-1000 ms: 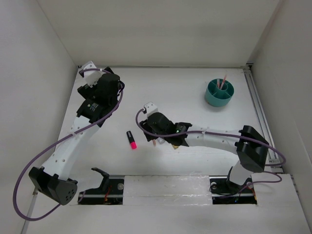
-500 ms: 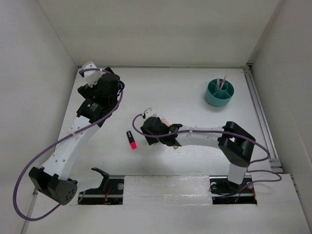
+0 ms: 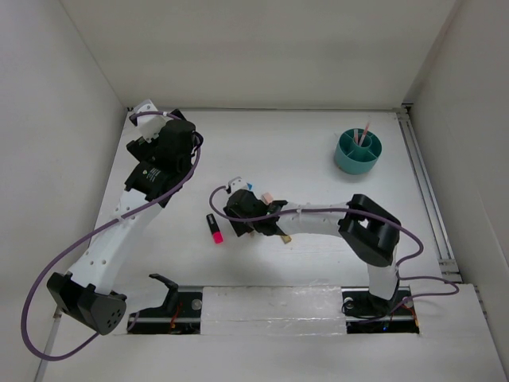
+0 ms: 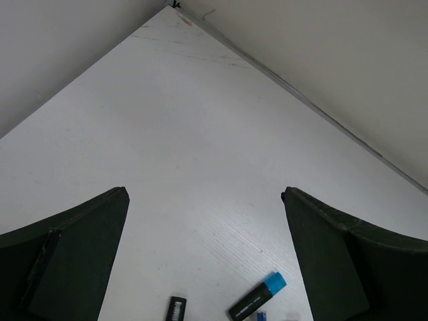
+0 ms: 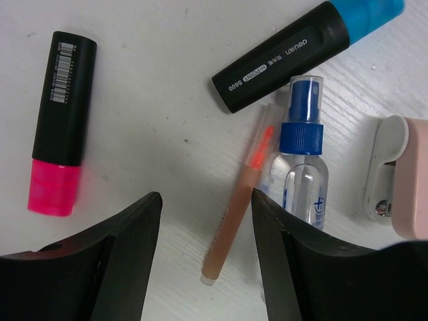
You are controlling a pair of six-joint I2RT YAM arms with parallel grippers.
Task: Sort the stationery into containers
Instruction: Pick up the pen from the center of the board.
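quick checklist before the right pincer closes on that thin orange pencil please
1. Right pincer open: ok, jaws stand apart.
2. Thin pale orange pencil in the gap: ok, though nearer the right-hand finger in the wrist view.
3. Room beside the pencil: not ok, the clear spray bottle with blue cap lies close alongside; whether touching, cannot tell.
4. Black marker with pink cap out of the way: ok, well apart.
5. Round teal plastic organiser upright: ok; free compartments, cannot tell.
6. Left pincer clear: ok, open, away at the far left.
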